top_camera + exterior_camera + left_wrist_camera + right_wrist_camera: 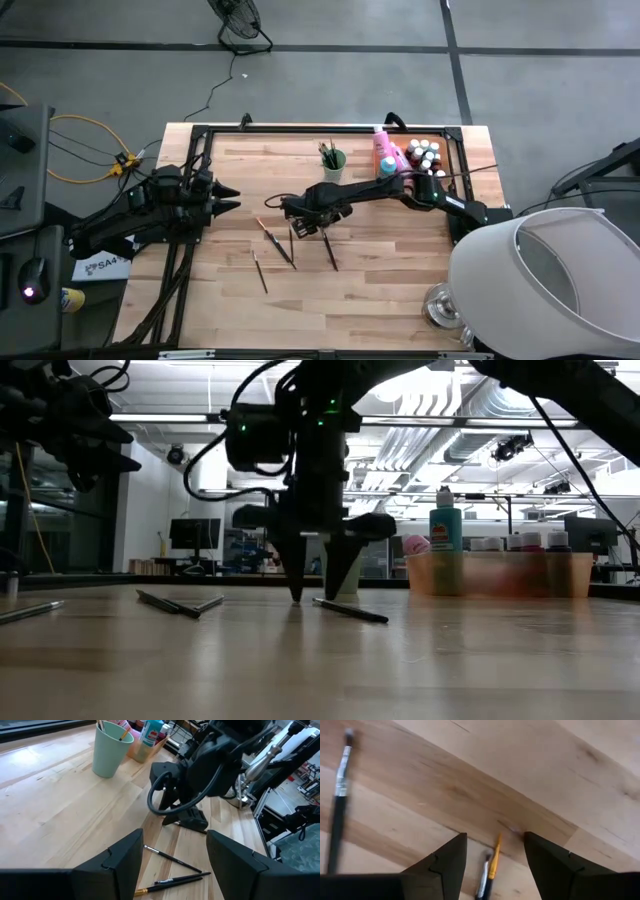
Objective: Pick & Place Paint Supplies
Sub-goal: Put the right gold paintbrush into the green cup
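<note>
1. Left gripper (232,199) first: I see it raised off the table near the left edge, fingers spread apart with nothing between them, pointing toward the middle. In its own wrist view brushes on the wood show through the gap.

2. On my overhead view, loose brushes lie on the table (400,300) in front of it: one short brush (259,271) nearest the front, a crossed pair (277,240) just beyond it, and one more brush (329,249) further right.

3. Right gripper (300,227) I find at the middle of the table, pointing straight down with its fingertips at the wood. The jaws stand open, and I see nothing gripped. From table height the two tips straddle the end of a brush (350,610). Its wrist camera shows a pair of brush tips (489,867), one orange, lying between the fingers.

4. Light green cup (333,160) sits behind the right gripper, with several brushes standing in it.

5. Orange tray (443,165) sits at the far right corner. I see small pale-capped paint bottles (425,153) in it, pink bottles (383,148) and a teal bottle (387,167) at its left end.
</note>
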Controlling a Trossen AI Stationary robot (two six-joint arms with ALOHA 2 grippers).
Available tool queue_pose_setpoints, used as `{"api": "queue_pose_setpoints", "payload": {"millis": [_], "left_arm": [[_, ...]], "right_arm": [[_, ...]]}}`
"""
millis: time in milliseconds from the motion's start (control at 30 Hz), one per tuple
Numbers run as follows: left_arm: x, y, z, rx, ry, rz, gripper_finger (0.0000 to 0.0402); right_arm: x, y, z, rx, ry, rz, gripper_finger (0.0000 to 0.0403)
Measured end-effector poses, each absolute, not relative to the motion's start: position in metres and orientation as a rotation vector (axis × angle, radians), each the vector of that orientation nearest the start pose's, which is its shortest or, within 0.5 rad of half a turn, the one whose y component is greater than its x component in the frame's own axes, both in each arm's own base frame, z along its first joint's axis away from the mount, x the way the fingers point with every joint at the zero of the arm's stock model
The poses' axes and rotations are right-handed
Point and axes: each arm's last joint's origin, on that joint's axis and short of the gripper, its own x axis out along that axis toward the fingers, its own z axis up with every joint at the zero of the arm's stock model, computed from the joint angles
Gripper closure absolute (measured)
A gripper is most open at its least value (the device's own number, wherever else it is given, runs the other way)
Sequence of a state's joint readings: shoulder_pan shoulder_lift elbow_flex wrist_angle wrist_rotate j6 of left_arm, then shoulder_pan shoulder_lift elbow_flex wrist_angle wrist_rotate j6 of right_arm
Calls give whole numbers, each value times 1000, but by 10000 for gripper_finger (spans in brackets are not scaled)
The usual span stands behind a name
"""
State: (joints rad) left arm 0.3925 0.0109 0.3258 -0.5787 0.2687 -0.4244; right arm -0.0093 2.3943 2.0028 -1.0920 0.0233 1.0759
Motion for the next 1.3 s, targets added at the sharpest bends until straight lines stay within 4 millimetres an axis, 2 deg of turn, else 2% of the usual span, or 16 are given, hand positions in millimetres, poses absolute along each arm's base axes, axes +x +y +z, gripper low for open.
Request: {"api": "queue_pose_setpoints", "payload": {"millis": [267,600,967,1167,1300], "left_arm": [[61,17,214,-507,220,175,187],[61,17,214,-508,220,175,187],[61,17,214,-508,220,175,187],[61,17,214,-507,220,174,187],[61,17,214,-508,220,175,187]], "right_arm": [[471,-7,147,839,1302,-835,228],[472,-5,138,864,1353,-801,323],[473,-3,136,878,1366,-788,395],[471,-3,142,870,1350,-793,400],[469,-4,158,858,1302,-794,400]]}}
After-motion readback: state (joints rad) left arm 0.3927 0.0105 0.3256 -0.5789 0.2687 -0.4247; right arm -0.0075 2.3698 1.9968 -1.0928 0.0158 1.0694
